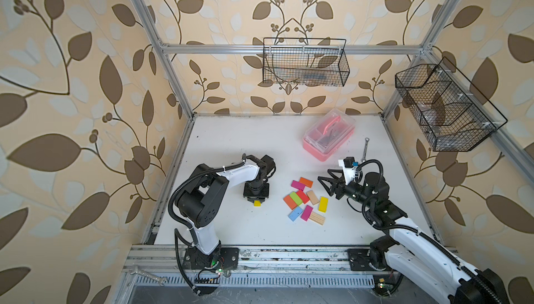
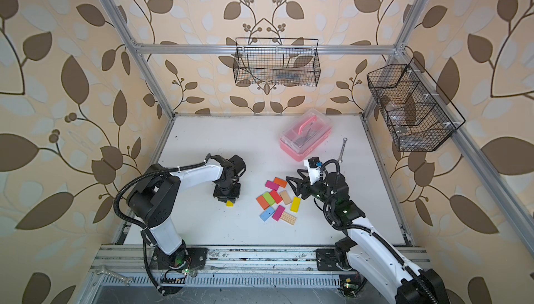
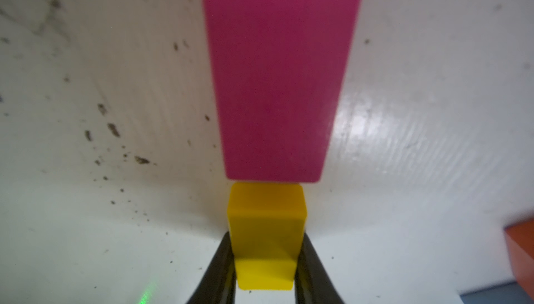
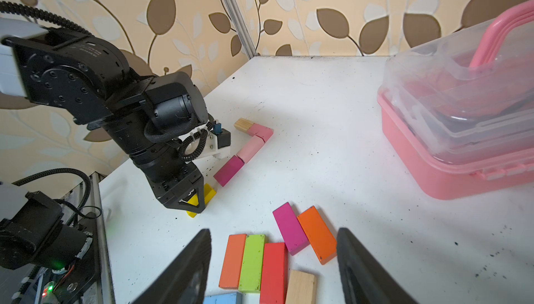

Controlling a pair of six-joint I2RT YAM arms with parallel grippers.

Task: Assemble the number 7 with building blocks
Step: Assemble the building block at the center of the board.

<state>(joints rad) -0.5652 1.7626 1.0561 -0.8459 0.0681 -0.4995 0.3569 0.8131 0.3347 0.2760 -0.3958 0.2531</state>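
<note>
the left claw (image 3: 265,259) is pinched tight on a yellow block (image 3: 265,218), whose far end meets the end of a magenta block (image 3: 277,71) lying flat on the white bench (image 3: 115,86). whether the yellow one rests on the bench or sits a hair above it is hard to tell. in the right wrist view these two end the stem of a number 7 (image 4: 250,149): a plain wood block (image 4: 243,124) and a pink one form the bar, then pink, magenta and yellow run down. the right claw (image 4: 273,234) stands wide and empty over the loose blocks (image 1: 303,201), which lie apart from the 7. a pink box (image 1: 329,138) stands farther back on the bench.
</note>
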